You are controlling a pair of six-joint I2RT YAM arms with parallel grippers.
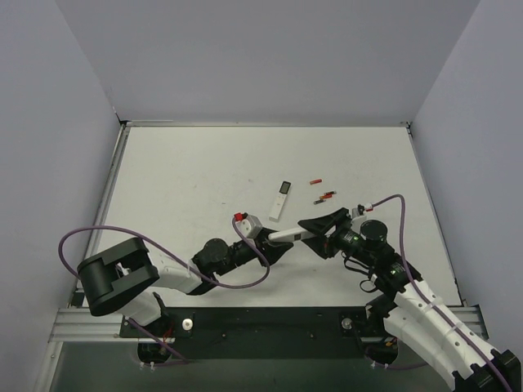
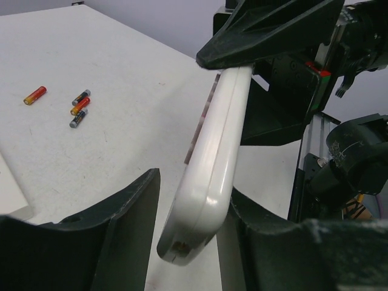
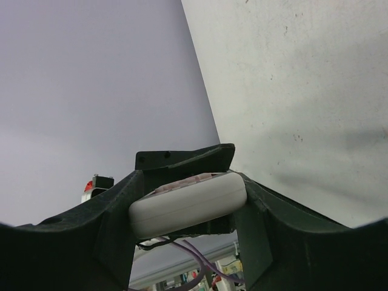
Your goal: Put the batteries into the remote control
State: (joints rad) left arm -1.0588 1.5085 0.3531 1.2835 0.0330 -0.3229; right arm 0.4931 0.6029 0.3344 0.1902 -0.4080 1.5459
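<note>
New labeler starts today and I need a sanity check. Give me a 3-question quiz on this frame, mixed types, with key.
1. True or false: the remote control lies flat on the table.
2. The right gripper is: A. open above the batteries; B. shut on the remote control; C. resting empty on the table.
3. How many batteries does the left wrist view show loose on the table?

Key:
1. False. It is held up off the table, on edge.
2. B.
3. Four.
</note>
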